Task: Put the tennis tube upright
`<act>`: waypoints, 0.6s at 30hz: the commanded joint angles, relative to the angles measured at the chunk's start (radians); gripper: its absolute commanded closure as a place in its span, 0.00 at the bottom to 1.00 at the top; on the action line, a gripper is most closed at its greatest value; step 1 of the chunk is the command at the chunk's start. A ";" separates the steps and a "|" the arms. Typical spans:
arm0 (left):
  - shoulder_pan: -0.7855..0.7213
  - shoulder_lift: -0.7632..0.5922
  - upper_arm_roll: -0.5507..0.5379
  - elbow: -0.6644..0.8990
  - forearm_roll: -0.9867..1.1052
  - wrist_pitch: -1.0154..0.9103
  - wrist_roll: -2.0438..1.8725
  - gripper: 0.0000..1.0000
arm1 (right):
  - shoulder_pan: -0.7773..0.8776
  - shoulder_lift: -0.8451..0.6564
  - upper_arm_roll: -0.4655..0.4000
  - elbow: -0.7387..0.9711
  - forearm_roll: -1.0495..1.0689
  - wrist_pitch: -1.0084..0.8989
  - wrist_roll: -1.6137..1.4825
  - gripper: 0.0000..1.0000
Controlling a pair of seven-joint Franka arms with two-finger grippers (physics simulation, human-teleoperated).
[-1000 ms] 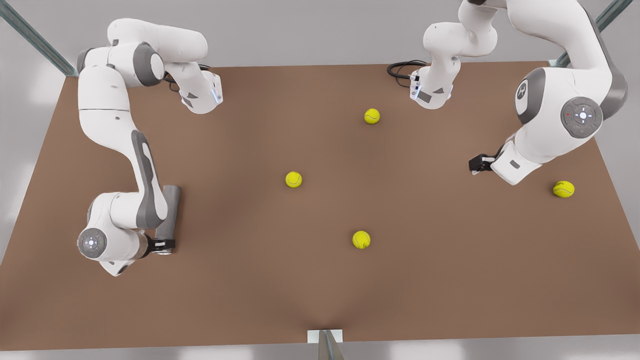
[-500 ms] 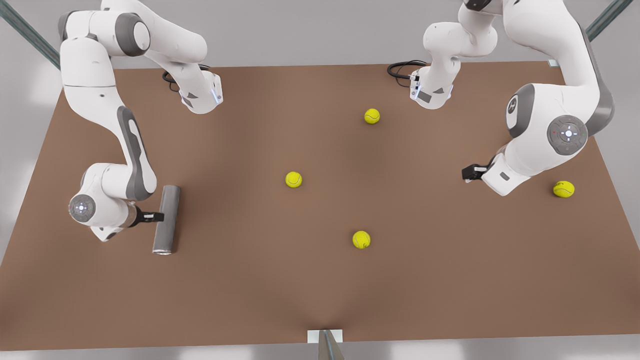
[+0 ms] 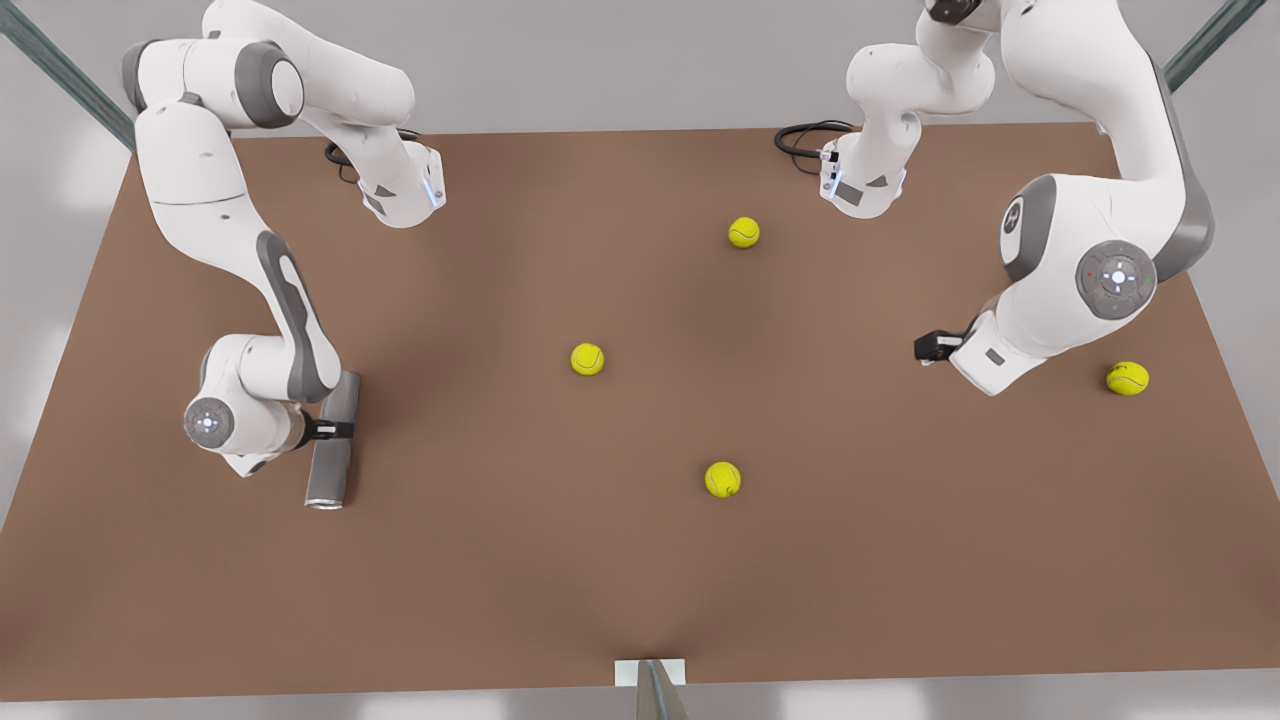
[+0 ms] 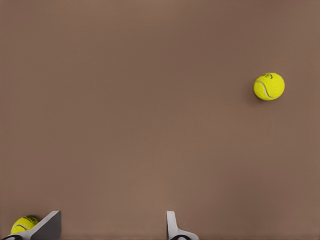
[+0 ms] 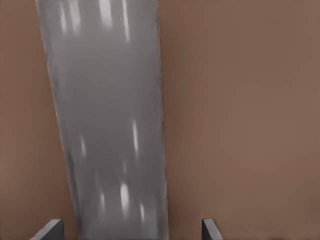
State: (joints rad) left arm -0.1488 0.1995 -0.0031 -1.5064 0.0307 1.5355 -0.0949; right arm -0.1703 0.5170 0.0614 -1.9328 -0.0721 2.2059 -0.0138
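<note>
the tube (image 3: pixel 330 440) is seen lying flat on the table (image 3: pixel 640 560), straddled by the open right pincer (image 3: pixel 335 431); the left pincer (image 3: pixel 925 347) is held open, empty, near 1 ball (image 3: pixel 1127 378).

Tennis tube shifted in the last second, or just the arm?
No. The tennis tube lies flat at the same spot on the table; just the claws moved, the right one now mid-tube.

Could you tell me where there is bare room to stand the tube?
Free: the brown table's strip along the front view's bottom edge. Crowded: right gripper straddling the slim grey tennis tube; left gripper near a yellow-green ball.
</note>
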 commanded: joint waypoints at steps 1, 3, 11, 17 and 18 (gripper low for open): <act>0.000 0.000 0.000 0.000 0.000 0.000 0.001 0.00 | 0.000 0.000 0.000 0.000 0.000 0.000 0.000 0.00; 0.000 0.000 0.000 0.000 0.000 0.000 0.000 0.00 | 0.003 0.000 0.000 -0.011 0.000 -0.002 0.002 0.00; 0.000 0.008 0.000 -0.002 0.000 -0.003 0.000 0.00 | 0.002 0.020 0.000 -0.028 0.000 -0.002 0.011 0.00; 0.000 0.012 0.000 -0.002 0.000 -0.005 0.000 0.00 | -0.002 0.047 -0.002 -0.023 0.000 0.008 0.009 0.00; 0.000 0.014 0.000 -0.002 0.000 -0.005 0.000 0.00 | -0.003 0.049 -0.002 -0.023 0.000 0.008 0.009 0.00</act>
State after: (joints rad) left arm -0.1488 0.2133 -0.0031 -1.5079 0.0306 1.5309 -0.0951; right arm -0.1733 0.5661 0.0600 -1.9558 -0.0721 2.2135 -0.0046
